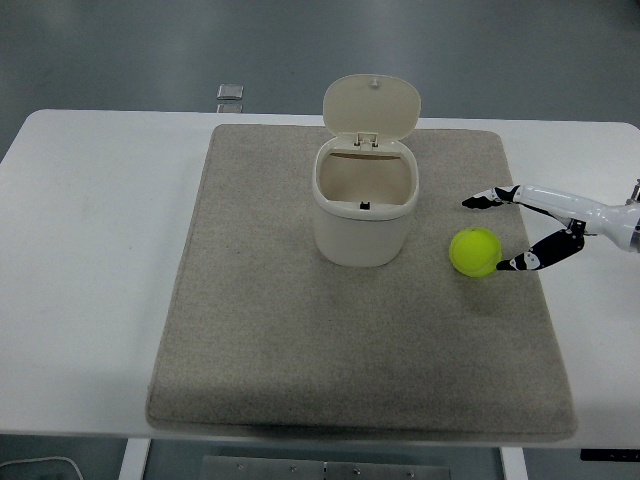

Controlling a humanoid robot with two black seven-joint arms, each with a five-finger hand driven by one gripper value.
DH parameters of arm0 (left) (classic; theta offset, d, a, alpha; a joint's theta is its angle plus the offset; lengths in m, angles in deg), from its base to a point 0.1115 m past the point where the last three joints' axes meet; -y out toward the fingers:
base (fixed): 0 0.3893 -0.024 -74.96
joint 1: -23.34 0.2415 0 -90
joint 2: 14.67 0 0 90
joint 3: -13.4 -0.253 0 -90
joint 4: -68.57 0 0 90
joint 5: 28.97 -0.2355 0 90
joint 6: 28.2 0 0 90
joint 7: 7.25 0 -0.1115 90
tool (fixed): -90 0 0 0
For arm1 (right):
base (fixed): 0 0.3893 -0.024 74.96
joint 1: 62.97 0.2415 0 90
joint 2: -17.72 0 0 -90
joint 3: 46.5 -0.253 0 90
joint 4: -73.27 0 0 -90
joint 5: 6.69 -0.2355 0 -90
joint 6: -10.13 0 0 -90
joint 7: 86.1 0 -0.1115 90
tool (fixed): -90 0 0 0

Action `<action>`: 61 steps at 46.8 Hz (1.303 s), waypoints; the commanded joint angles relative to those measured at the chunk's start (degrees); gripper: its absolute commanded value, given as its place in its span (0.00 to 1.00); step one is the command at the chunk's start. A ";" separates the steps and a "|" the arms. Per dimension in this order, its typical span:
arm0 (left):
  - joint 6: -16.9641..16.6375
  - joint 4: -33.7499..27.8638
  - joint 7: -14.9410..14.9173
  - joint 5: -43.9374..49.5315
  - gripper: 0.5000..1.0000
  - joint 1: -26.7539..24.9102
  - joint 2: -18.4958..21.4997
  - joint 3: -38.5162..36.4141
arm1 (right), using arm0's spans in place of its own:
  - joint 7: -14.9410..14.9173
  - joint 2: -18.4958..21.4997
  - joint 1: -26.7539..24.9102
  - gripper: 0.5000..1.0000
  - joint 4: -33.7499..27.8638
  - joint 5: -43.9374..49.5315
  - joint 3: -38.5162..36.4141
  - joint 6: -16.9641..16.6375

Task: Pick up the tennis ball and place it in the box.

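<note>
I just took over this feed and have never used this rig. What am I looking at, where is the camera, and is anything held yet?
This is one view, from a camera high on the robot's side, looking forward and down over a white table. A grey mat covers most of it. On the mat stands a cream box with its hinged lid flipped up, so the opening is free. To its right lies a yellow tennis ball. A small object sits at the far edge; I cannot tell what it is.

The black and white thing entering from the right is the robot's right hand. Its fingers are spread around the ball's right side, one tip seemingly touching, but nothing is grasped. The left arm is out of view.
</note>
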 commanded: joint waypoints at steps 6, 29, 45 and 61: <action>-0.01 0.00 -0.03 0.01 0.98 0.00 0.00 0.00 | 0.09 0.41 0.00 0.82 0.68 1.42 0.00 0.00; 0.00 0.00 0.06 0.01 0.98 0.00 0.00 0.00 | 0.53 1.29 -0.52 0.81 0.59 3.09 0.44 0.62; -0.01 0.00 -0.03 0.01 0.98 0.00 0.00 0.00 | 0.79 2.96 -0.52 0.74 0.06 3.17 0.52 0.70; -0.01 0.00 0.06 0.01 0.98 0.00 0.00 0.00 | 0.79 3.31 -0.52 0.35 -0.38 4.32 1.84 1.67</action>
